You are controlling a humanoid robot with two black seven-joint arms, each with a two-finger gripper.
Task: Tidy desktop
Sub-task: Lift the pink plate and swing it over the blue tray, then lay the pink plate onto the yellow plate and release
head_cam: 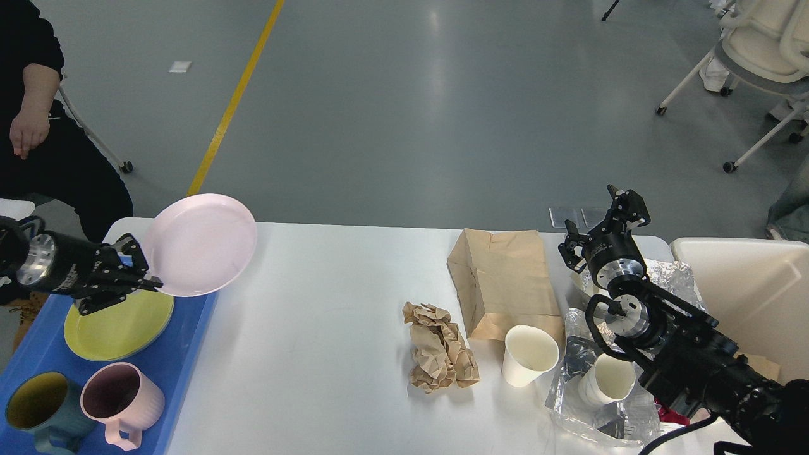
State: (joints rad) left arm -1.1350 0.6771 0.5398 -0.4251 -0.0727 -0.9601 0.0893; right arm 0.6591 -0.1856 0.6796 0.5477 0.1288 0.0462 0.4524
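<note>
Pink plate (199, 245), pinched by its rim in our closed left end effector (140, 276), tilts above the tray (193, 341); it could slip onto the yellow plate (120, 322).
</note>
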